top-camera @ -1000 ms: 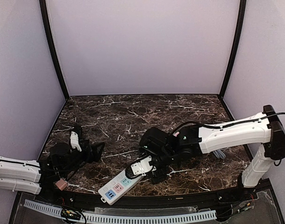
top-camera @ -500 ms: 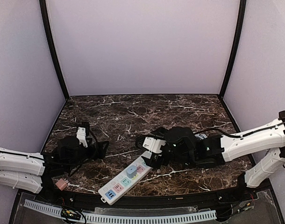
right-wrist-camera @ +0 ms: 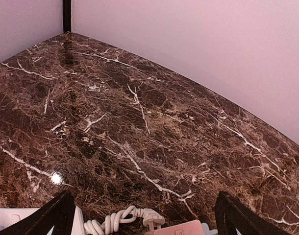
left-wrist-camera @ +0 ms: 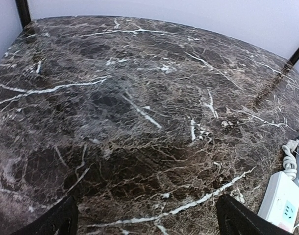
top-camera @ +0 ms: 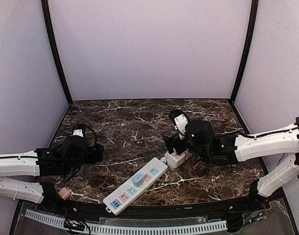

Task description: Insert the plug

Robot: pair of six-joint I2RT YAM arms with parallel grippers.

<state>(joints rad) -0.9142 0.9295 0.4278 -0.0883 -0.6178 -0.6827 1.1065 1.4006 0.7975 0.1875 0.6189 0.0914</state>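
A white power strip (top-camera: 125,192) lies slantwise near the table's front edge. A blue-grey plug (top-camera: 137,179) sits in one of its middle sockets. The strip's own coiled white cord (top-camera: 174,159) and its plug (right-wrist-camera: 152,220) lie at the strip's far end, below my right gripper (top-camera: 168,145). That gripper is open and empty (right-wrist-camera: 143,200). My left gripper (top-camera: 99,155) is open and empty (left-wrist-camera: 147,203) over bare marble, left of the strip. The strip's end shows in the left wrist view (left-wrist-camera: 281,200).
A pink block (right-wrist-camera: 180,229) lies next to the coiled cord, under my right wrist. A small pink object (top-camera: 64,194) lies at the front left near the left arm's base. Black frame posts and purple walls enclose the marble table (top-camera: 139,122).
My right gripper has drawn back to the strip's far end, leaving the blue-grey plug in a socket. My left gripper has shifted slightly toward the back.
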